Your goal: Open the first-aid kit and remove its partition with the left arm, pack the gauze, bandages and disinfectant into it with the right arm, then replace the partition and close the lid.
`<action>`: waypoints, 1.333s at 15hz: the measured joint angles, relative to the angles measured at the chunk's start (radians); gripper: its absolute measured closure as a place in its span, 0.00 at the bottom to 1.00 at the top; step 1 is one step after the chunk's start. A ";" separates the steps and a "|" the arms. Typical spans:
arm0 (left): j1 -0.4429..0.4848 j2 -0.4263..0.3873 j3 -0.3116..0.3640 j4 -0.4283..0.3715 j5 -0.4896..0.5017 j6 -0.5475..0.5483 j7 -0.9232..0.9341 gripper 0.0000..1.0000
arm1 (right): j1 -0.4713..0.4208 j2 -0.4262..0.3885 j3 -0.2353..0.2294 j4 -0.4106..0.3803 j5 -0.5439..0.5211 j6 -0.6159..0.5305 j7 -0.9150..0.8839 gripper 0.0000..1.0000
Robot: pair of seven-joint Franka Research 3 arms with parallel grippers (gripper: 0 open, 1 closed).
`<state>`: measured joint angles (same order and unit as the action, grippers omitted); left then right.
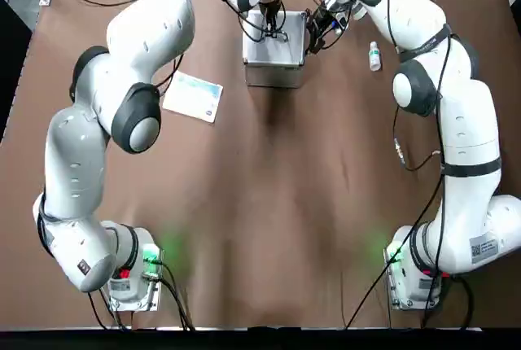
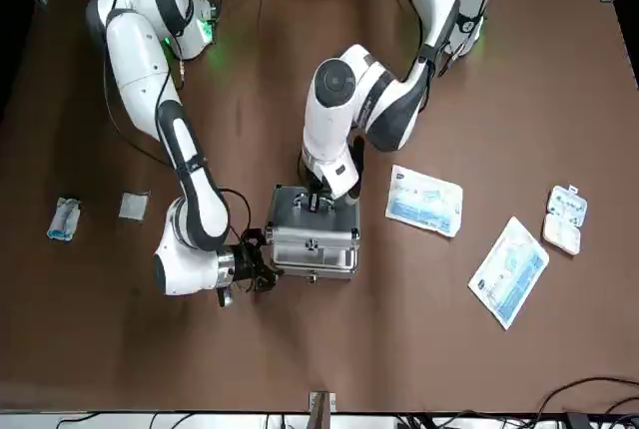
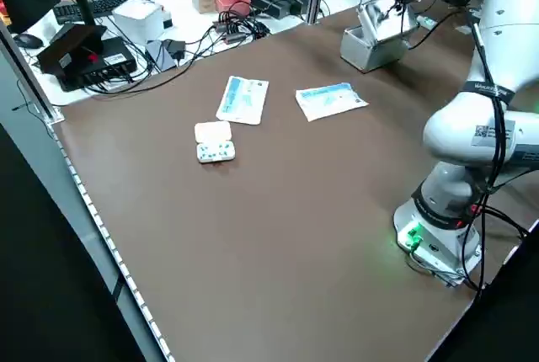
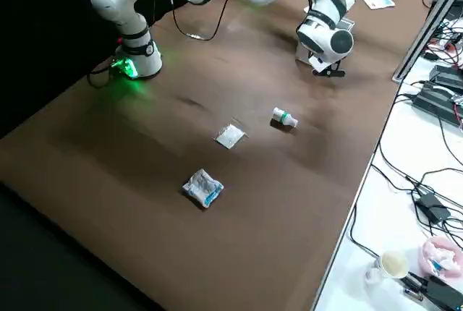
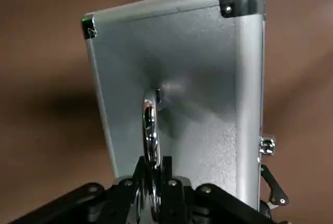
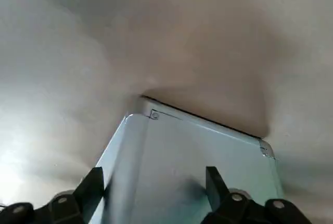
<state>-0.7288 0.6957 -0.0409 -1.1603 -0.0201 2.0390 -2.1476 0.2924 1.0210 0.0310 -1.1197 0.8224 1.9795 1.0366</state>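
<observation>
Just smooth aluminium case (image 2: pixel 312 232), boxy

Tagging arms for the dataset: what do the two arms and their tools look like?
Both arms are glossy white with dark grey joint caps and black tools. The right arm has a QR sticker on its lowest link and a loose black cable. The left arm has a QR sticker too.

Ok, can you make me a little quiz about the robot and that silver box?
1. True or false: the disinfectant bottle is inside the silver case.
2. Whose fingers pinch the case's handle? A the left arm's, B the right arm's.
3. Fill in: the right gripper has its fingers ____.
Key: 1 false, it lies on the table; 2 A, the left gripper; 3 open.
</observation>
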 joint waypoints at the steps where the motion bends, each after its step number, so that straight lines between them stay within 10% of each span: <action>1: 0.000 -0.002 -0.001 0.000 0.000 -0.006 -0.002 0.86 | 0.000 0.000 0.000 0.000 0.000 0.000 0.000 0.15; 20: -0.004 -0.040 -0.036 -0.028 -0.001 -0.106 -0.022 0.86 | 0.000 0.002 0.000 0.000 0.001 -0.004 0.000 0.15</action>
<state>-0.7324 0.6553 -0.0768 -1.1884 -0.0215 1.9330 -2.1698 0.2924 1.0226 0.0310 -1.1197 0.8231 1.9752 1.0366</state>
